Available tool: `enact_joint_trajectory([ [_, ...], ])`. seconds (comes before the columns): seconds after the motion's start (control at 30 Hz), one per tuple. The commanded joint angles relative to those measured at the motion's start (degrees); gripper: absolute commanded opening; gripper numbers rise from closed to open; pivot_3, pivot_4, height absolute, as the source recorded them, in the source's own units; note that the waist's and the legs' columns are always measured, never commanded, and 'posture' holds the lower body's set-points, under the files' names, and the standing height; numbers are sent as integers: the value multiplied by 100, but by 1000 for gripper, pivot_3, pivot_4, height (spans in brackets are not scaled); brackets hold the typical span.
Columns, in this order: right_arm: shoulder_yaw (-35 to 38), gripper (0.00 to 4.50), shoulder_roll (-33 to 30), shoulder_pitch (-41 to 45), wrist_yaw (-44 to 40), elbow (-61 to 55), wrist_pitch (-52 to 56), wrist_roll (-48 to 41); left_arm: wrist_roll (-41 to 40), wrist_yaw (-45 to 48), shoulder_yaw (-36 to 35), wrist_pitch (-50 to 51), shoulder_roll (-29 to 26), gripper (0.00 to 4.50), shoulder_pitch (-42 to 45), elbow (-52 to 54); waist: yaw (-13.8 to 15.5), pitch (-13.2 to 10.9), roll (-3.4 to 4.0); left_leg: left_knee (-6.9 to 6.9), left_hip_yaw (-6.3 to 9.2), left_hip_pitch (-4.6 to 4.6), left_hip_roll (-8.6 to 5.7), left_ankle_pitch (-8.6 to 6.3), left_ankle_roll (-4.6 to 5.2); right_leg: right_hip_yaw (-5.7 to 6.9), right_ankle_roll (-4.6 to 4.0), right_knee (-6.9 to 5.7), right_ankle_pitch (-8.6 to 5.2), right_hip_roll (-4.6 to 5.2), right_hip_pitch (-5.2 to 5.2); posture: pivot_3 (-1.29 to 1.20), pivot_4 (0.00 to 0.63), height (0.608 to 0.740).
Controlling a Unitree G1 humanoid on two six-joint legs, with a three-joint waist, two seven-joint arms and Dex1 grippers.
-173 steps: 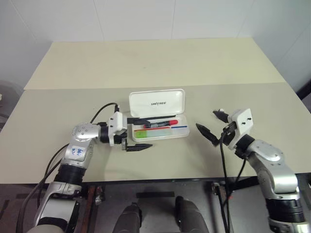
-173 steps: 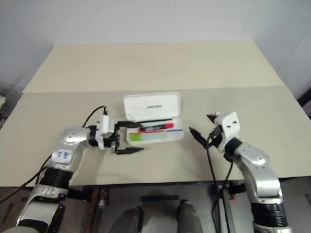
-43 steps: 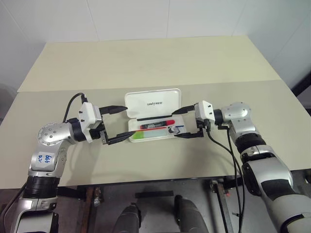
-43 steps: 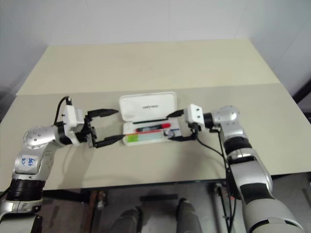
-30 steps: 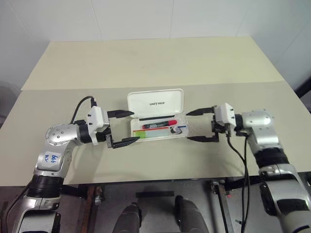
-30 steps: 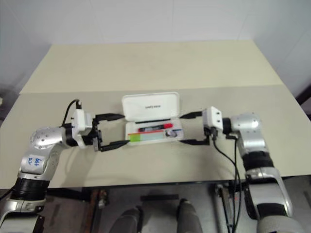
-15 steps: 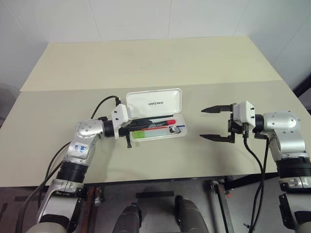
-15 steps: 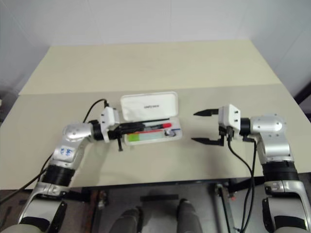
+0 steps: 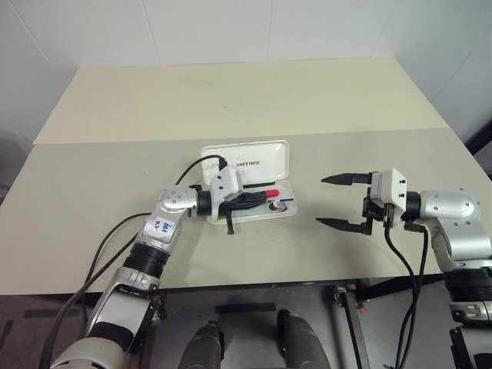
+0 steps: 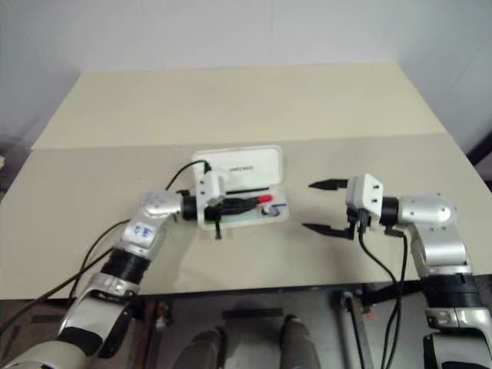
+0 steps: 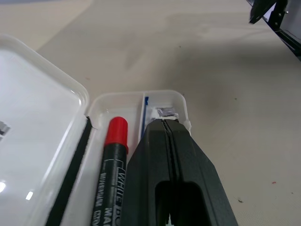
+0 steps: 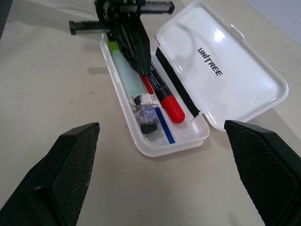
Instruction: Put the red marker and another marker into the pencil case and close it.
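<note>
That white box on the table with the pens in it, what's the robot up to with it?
The pencil case lies open on the table, lid up. The red marker and the light-green marker already lie inside, beside a small grey block. The left end effector, fingers shut, reaches into the tray over the markers. The right end effector hangs open to the side, apart from the case. Closing the lid is still to do.

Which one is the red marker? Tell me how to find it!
Look at the beige table, then the open white pencil case in its middle. Inside lies the red marker, next to the raised lid. It has a dark barrel and a bright red cap, unlike the pale green marker beside it.
</note>
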State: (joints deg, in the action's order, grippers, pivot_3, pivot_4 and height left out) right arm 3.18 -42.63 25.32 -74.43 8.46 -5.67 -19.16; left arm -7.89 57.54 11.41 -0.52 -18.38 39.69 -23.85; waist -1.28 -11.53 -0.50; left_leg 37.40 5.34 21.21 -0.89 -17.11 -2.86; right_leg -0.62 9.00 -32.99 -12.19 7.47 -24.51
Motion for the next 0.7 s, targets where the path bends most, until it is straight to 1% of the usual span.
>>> enact_joint_trajectory([
  [0.03, 340, 4500, -195, -127, 143, -396, 63, -179, 80, -13, 26, -115, 87, 25, 206, -140, 10, 0, 0, 0, 0, 0, 0, 0, 0, 0, 0, 0, 0, 0, 0, 0, 150, 740],
  [0.37, 544, 4500, -240, -600, 531, -977, 285, -256, 270, -53, 99, -431, 487, 25, 484, -892, 129, 0, 0, 5, 0, 0, -2, 0, 0, 0, 0, 8, 0, 0, 1, 0, 150, 740],
  [0.7, 535, 4500, -204, -769, 752, -1168, 365, -268, 336, -114, 90, -563, 697, 25, 494, -1101, 132, 0, 0, 6, 0, -1, -3, 0, 0, 0, 1, 9, 0, 1, 4, 0, 150, 740],
])
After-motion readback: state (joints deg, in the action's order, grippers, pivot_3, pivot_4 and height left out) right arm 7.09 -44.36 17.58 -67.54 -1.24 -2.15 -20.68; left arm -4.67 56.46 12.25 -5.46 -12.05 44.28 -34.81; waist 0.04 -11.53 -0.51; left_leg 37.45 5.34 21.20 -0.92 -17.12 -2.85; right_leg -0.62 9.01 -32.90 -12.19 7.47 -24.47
